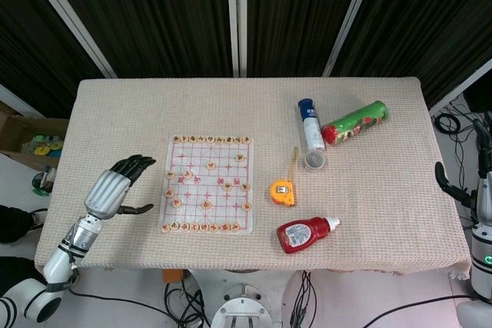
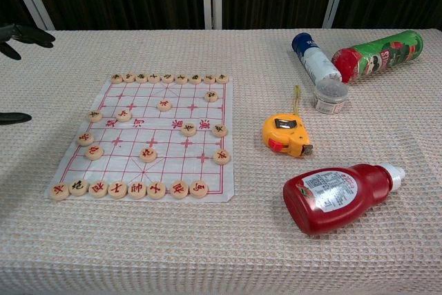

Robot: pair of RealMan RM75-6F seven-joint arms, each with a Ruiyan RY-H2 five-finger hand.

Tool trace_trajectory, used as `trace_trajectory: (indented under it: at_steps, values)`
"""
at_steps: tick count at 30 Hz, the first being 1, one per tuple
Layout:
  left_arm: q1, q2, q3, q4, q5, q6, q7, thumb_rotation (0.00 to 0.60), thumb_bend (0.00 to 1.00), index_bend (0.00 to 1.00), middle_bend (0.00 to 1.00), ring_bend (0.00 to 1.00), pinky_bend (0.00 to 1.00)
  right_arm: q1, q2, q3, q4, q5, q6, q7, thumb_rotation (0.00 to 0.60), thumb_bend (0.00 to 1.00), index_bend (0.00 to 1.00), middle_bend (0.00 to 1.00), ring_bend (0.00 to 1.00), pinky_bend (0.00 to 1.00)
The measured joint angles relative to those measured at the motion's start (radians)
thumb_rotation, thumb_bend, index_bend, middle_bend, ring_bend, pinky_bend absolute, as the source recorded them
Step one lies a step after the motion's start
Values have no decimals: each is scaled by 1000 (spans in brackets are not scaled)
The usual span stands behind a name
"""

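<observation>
Table (image 1: pixel 384 213) first, draped in a beige woven cloth, and it carries everything on show. Biggest item on it is the chess sheet (image 1: pixel 206 183), a white paper board with red grid lines, lying flat left of centre; round wooden chess pieces (image 1: pixel 207 205) line its near and far edges, with a dozen or so scattered across the middle.

Left hand (image 1: pixel 117 187) sits just beside the sheet's left edge, low over the cloth, dark fingers (image 1: pixel 137 164) spread apart and gripping nothing, fingertips pointing toward the board but not touching it (the chest view only catches black fingertips at its left border). Nearest things to it are the pieces along the board's left side.

Right hand (image 1: pixel 448 182) shows only as a dark sliver at the far right, off the table's edge; its fingers are open.

Over on the right half: a green snack can (image 1: pixel 355 121) lies on its side, its red end close to a blue-capped white bottle (image 1: pixel 310 128). A red sauce bottle (image 1: pixel 304 234) lies near the front edge, white cap pointing right. Between it and the board, a yellow tape measure (image 1: pixel 283 191).
</observation>
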Motion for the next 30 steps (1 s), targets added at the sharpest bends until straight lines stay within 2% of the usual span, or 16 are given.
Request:
trace_trajectory:
  at_steps: [6,11,17,22,25,30]
  values:
    - [6,5,12,-8,3,10,14,466,143,130,138,108,239,1,-9,-11,11,5,-6,3,600,323,0,0,0,0]
    - [11,20,30,-36,7,3,57,522,147,162,174,127,239,-5,-9,-16,22,9,1,16,600,324,0,0,0,0]
    - [27,58,98,-115,8,-54,156,553,160,256,194,175,241,-10,-3,-19,42,18,1,27,600,324,0,0,0,0]
    - [39,46,134,-142,26,-80,239,556,163,268,198,175,242,-9,-6,-26,63,26,-13,38,600,398,0,0,0,0]
    - [44,13,141,-133,41,-80,270,549,166,292,208,175,242,-11,-11,-34,82,23,-14,35,600,407,0,0,0,0]
    - [42,-20,146,-123,46,-101,314,550,167,352,210,175,242,-17,-18,-36,91,14,15,30,600,495,0,0,0,0]
